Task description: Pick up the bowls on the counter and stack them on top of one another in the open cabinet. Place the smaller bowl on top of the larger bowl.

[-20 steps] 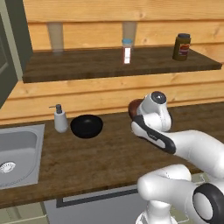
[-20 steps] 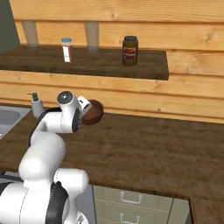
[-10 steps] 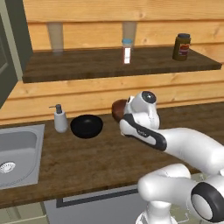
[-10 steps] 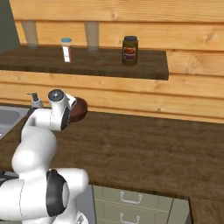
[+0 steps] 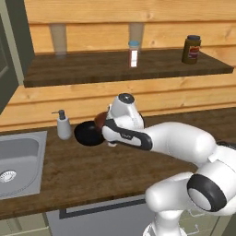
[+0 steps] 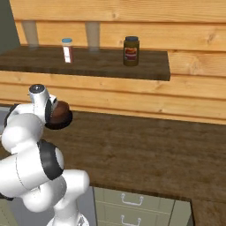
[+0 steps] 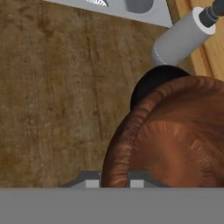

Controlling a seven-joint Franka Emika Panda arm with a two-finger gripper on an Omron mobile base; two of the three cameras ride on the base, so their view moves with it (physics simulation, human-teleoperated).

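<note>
- A brown bowl [image 7: 175, 135] is held in the gripper [image 7: 114, 181], with its rim pinched between the two fingertips; this is seen in the hand view.
- In the left base view the brown bowl [image 5: 100, 120] is partly hidden behind the hand and is carried above the counter [image 5: 92, 170].
- In the right base view the brown bowl [image 6: 59, 114] is seen just right of the hand, clear of the counter [image 6: 145, 150].
- A black bowl [image 5: 87, 133] rests on the counter, just left of the hand and below the held bowl.
- In the hand view the black bowl [image 7: 153, 83] shows beyond the brown bowl's rim, partly covered by it.
- A soap dispenser [image 5: 63, 125] stands just left of the black bowl, near the wall.
- A steel sink [image 5: 18, 161] is set into the counter at far left.
- A wall shelf [image 5: 124, 67] above the counter carries a jar [image 5: 191, 49] at right and a small bottle [image 5: 133, 53] near the middle.
</note>
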